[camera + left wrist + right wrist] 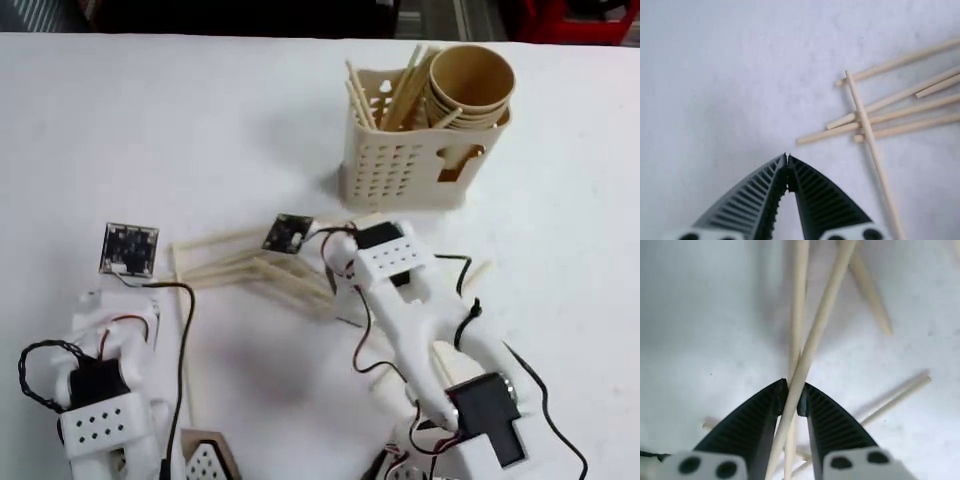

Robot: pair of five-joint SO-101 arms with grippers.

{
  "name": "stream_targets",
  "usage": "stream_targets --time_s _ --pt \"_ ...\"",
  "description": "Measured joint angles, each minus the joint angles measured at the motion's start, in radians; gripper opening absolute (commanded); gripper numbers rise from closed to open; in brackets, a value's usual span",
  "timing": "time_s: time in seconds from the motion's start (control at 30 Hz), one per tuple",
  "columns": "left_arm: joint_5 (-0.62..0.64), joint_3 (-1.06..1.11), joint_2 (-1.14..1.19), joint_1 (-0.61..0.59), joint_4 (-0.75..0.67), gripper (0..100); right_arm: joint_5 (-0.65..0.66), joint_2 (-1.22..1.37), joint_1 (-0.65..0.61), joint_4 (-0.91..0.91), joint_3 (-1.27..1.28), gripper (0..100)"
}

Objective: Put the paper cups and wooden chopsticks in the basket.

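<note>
A cream perforated basket stands at the back right of the table. It holds stacked paper cups and several wooden chopsticks. More chopsticks lie loose mid-table. My right gripper is down among them, shut on one chopstick that runs slantwise between its fingers. The right arm covers that spot from above. My left gripper is shut with nothing in it, just above bare table, a little short of a pile of crossed chopsticks. The left arm sits at the front left.
Stray chopsticks lie by the right arm and under it. Black cables trail from both arms over the table. The white table is open at the back left.
</note>
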Motion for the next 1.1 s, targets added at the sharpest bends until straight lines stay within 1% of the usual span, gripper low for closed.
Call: stream_targets --time_s 0.13,0.33,0.6,0.73,0.87,1.03,1.1 --pt "0.0 0.0 0.0 0.0 0.0 2 0.0 0.0 -0.008 0.0 0.002 1.9" --pt "0.0 0.0 0.0 0.0 0.0 2 0.0 -0.005 -0.008 -0.048 0.032 1.9" --pt "0.0 0.0 0.0 0.0 0.0 2 0.0 -0.091 -0.008 -0.035 0.035 2.0" --pt "0.0 0.0 0.0 0.0 0.0 2 0.0 -0.086 -0.021 -0.035 0.057 2.5" --pt "0.0 0.0 0.0 0.0 0.0 2 0.0 -0.021 -0.052 -0.051 0.057 2.6" --pt "0.0 0.0 0.0 0.0 0.0 2 0.0 0.043 -0.055 -0.11 0.057 11.5" --pt "0.0 0.0 0.0 0.0 0.0 2 0.0 0.046 -0.055 -0.115 0.057 12.0"
